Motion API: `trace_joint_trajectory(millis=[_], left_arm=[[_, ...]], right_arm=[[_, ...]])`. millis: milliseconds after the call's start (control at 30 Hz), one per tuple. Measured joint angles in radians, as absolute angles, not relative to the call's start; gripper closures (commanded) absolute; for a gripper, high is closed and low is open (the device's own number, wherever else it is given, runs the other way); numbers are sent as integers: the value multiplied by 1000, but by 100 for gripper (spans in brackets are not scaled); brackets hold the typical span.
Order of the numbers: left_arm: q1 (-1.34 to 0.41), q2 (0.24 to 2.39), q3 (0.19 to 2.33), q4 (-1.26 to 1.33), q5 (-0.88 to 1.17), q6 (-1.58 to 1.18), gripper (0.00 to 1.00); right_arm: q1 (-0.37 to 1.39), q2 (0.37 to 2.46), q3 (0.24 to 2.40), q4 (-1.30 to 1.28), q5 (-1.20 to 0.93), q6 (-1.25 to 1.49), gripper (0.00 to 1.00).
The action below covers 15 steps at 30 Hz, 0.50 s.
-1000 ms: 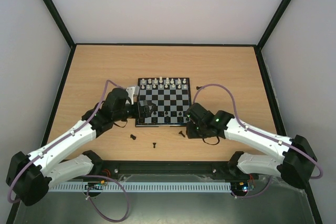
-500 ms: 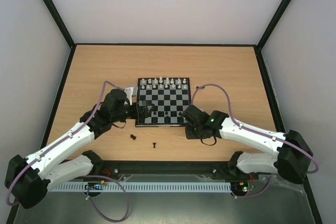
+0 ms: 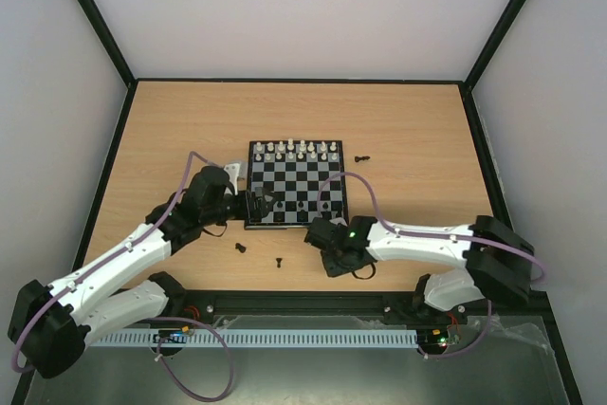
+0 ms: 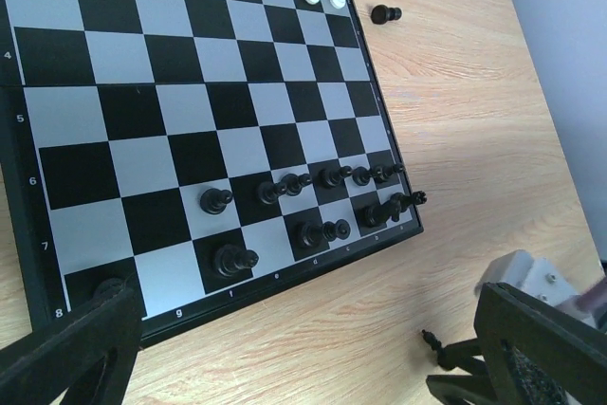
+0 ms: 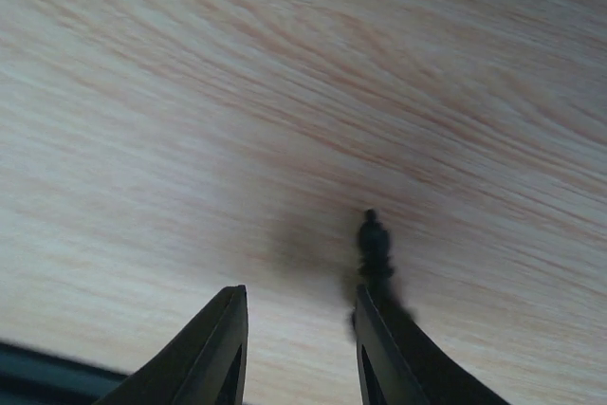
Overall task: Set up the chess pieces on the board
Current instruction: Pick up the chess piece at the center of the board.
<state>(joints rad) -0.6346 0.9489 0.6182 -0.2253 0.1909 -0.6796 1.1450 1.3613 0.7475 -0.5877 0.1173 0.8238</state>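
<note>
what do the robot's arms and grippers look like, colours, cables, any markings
The left arm and right arm have white tubular links joined by bulky black joints. A thin purple cable loops along each arm. A small green light glows near the right wrist. The left gripper and right gripper are black, each with two flat tapered fingers.

The right gripper [image 3: 316,233] has swung left along the board's [image 3: 296,183] near edge, reaching a black piece [image 5: 375,239].
</note>
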Motion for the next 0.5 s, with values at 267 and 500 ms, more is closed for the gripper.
trace_joint_trajectory(millis=[267,500], left_arm=[[-635,923,609,-226,180,-685,1],[-635,921,606,-230,178,-685,1]], right_arm=[[1168,1472,777,-619,241,855,65],[1168,1489,779,-620,255,859,66]])
